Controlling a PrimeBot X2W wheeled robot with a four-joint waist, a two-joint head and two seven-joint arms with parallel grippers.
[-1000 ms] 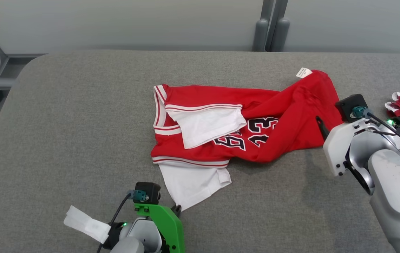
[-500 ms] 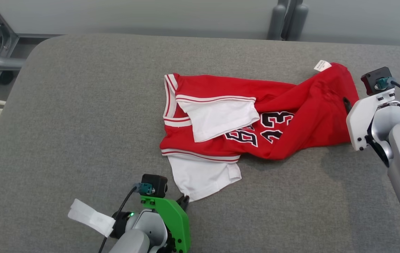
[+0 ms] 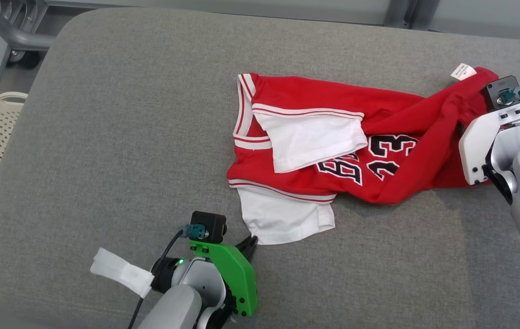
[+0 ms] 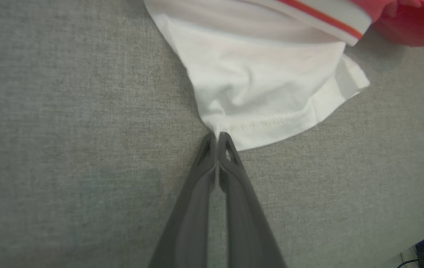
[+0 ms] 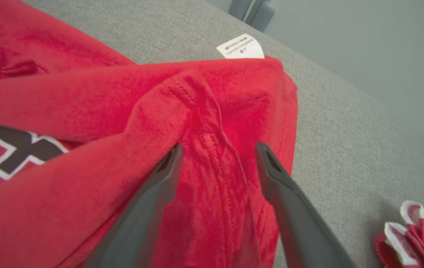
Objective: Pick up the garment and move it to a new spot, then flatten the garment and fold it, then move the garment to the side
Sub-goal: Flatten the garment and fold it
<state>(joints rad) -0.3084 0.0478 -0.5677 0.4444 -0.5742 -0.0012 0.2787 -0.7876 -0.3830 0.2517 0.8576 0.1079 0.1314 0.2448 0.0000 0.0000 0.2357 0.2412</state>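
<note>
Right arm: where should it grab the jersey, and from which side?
Grip the raised seam ridge at the red corner of the jersey, near the white label. Come from the robot's right, down over the fold: the fabric bunches up there, and the open right gripper straddles it.

The garment (image 3: pixel 314 96) is soft matt knit cloth; the table (image 3: pixel 104 137) wears coarse grey woven fabric; the left gripper (image 4: pixel 217 136) looks dull dark plastic, its green bracket (image 3: pixel 237 274) smooth, faintly glossy plastic
</note>
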